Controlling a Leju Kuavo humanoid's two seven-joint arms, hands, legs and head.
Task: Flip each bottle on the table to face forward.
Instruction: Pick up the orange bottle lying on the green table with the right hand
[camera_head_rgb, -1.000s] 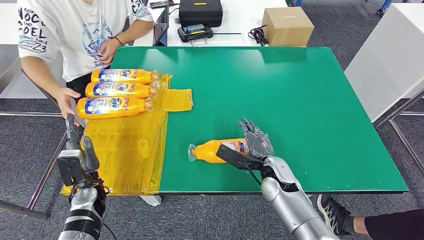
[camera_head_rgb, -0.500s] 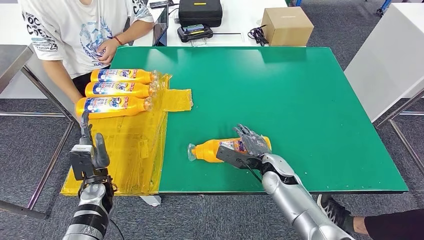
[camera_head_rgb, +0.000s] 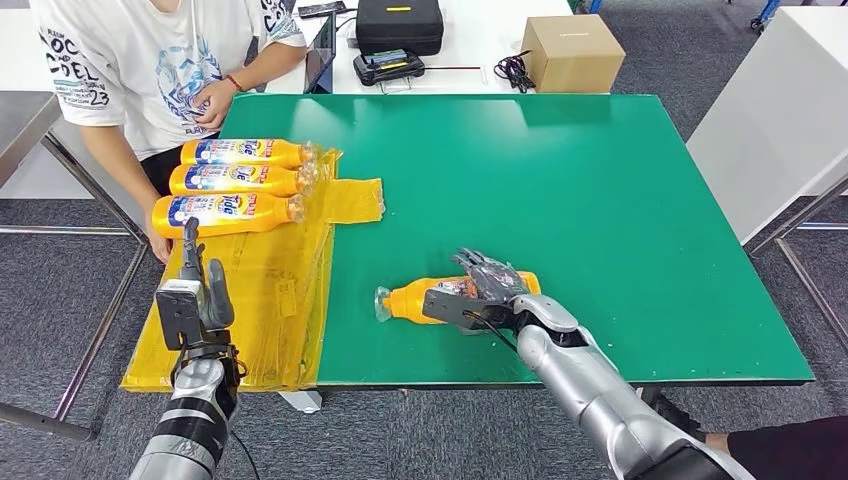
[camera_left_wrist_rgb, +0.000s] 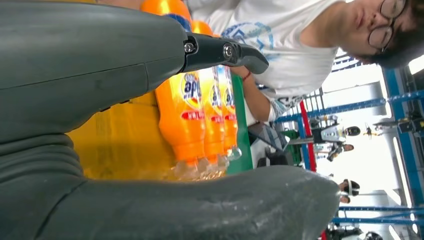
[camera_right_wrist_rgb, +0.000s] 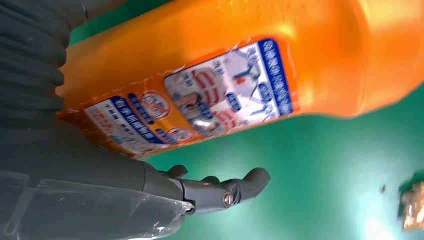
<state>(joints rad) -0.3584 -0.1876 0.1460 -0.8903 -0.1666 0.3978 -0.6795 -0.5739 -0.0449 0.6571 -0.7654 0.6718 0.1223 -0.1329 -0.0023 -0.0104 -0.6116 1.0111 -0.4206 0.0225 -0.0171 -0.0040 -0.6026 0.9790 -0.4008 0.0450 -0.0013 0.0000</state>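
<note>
One orange detergent bottle (camera_head_rgb: 440, 299) lies at 6 o'clock on green table (camera_head_rgb: 600, 180), back label up. Right hand (camera_head_rgb: 490, 285) cups its body, grip unconfirmed. Smooth, rigid, likely slippery; grasp mid-body.

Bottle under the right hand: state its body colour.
Orange; the bottle shows it best in the right wrist view, beside a blue and white label.

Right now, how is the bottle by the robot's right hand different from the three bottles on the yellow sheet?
The lone bottle lies on bare green table under the right hand; the three bottles lie side by side on the yellow sheet, untouched. The lone bottle's cap points left; the three bottles' caps point right. The three show big front labels; the lone one shows small print. All are orange and lying down.
</note>
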